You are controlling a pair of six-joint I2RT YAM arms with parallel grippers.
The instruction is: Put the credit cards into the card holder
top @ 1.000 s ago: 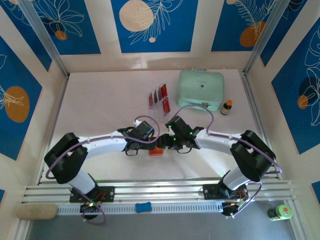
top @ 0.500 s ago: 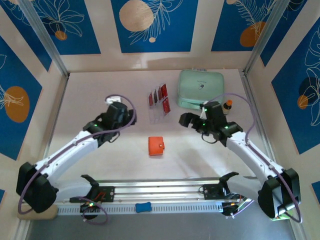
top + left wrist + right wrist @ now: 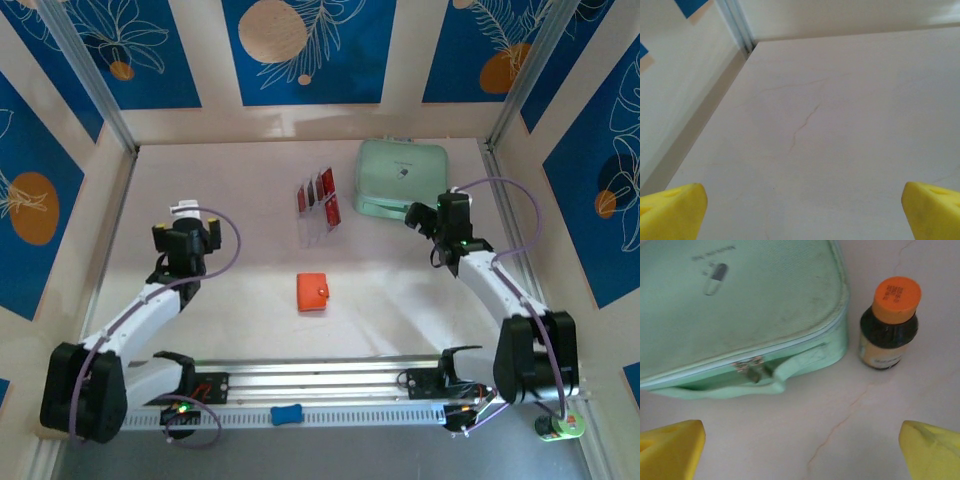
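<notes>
Nearest us, at the arm bases, a metal rail (image 3: 320,375) carries a small blue item (image 3: 286,413), directly on the near side of the card holder. The card holder (image 3: 312,293) lies flat on the table (image 3: 240,190), folded shut, snap tab toward its R edge, nothing touching it. L gripper (image 3: 186,228) hangs well to the L of the card holder and somewhat beyond it. Its jaws are spread fully wide w/ nothing btwn them, and its wrist view puts the yellow pads (image 3: 670,210) at opposite frame edges over bare tabletop w/ hairline cracks. R gripper (image 3: 438,208) hangs well to the R of the card holder and farther back, likewise spread wide and empty. Its pads (image 3: 670,447) frame bare table, w/ a small dark bottle (image 3: 888,322), orange cap, standing upright just ahead. Straight beyond the card holder, well apart from it, the credit cards (image 3: 320,192), red and black, stand on edge in a clear rack (image 3: 316,228). We cannot tell the exact count. Farthest, beyond and to the R of the card holder, sits a mint-green case (image 3: 395,175), zip closed, pill logo on the lid. The bottle stands just beside the case's R corner. Whether they touch, we cannot tell.
</notes>
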